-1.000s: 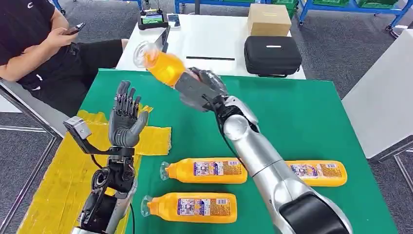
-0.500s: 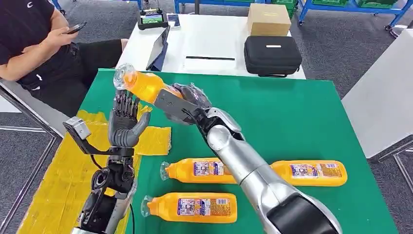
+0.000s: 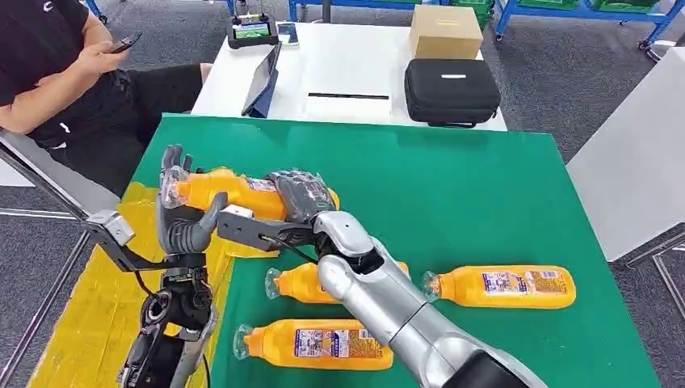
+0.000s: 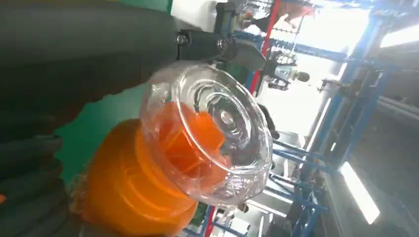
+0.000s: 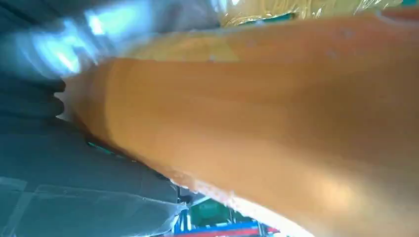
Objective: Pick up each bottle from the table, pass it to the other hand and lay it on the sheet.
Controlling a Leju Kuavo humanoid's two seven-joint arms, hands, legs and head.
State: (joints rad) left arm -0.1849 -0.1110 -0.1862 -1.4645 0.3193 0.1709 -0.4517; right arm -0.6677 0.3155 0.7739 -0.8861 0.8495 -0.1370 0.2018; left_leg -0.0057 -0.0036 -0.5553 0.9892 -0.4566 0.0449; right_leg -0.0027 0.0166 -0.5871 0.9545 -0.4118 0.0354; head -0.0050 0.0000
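I see my right hand [image 3: 300, 194] gripping the smooth orange bottle [image 3: 230, 187], clear domed cap [image 4: 207, 133] against my left hand [image 3: 184, 217], fingers spread apart, above the crinkled yellow sheet [image 3: 97, 307].

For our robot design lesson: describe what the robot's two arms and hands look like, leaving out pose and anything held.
The right arm is smooth silver metal with a black section nearest the body. The left arm is darker, with exposed joints, black cables and a grey bracket. The left hand and right hand are dark grey, with segmented fingers.

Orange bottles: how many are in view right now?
4. One bottle held between both hands; three lie on the green table: left, middle partly behind the right arm, right.
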